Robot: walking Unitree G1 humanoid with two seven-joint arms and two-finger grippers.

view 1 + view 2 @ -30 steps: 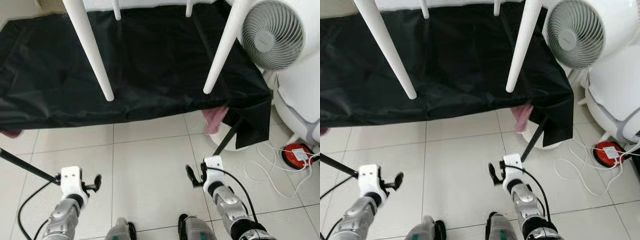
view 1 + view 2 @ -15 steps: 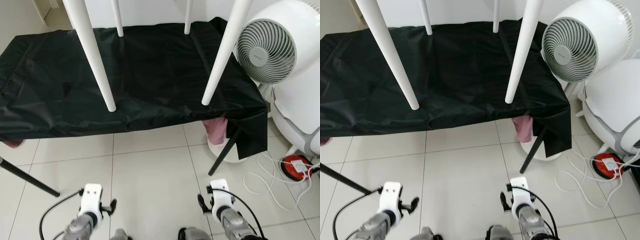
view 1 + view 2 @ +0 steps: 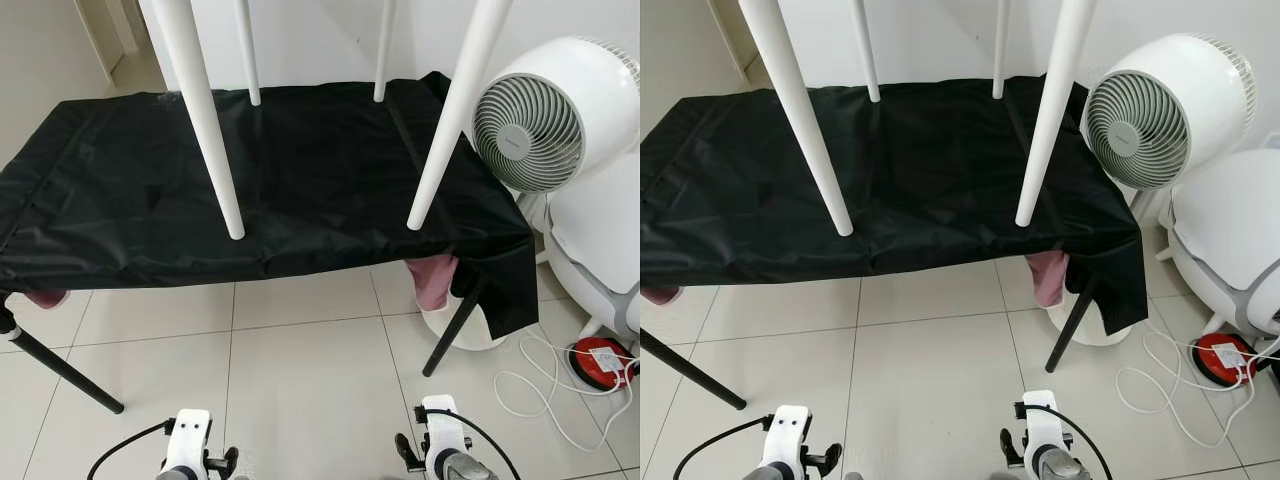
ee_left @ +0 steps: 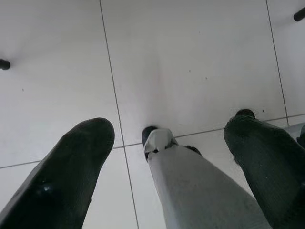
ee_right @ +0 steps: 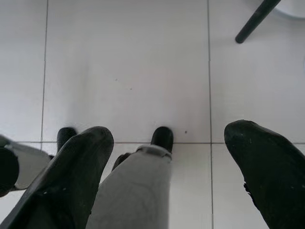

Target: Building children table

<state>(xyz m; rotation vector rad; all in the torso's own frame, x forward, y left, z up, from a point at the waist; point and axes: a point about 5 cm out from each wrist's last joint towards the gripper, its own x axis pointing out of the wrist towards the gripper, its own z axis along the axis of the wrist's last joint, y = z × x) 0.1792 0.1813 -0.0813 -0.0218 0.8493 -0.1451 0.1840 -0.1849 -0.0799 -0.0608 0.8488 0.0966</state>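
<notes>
- Lighting: bright, even, diffuse; soft shadows under the black cloth-draped table (image 3: 250, 190).
- Head views sharp.
- Wrist views: near black fingers (image 4: 62, 176) blurred.

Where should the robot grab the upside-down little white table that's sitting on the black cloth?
Probably by the two near white tapered legs, one per gripper, coming from the front. They stick up and lean outward over the black cloth-covered table, slim enough to pinch. Both the left gripper and right gripper hang low and open.

no readable text, labels or numbers anywhere, small white label on red floor device (image 3: 601, 358) illegible
</notes>
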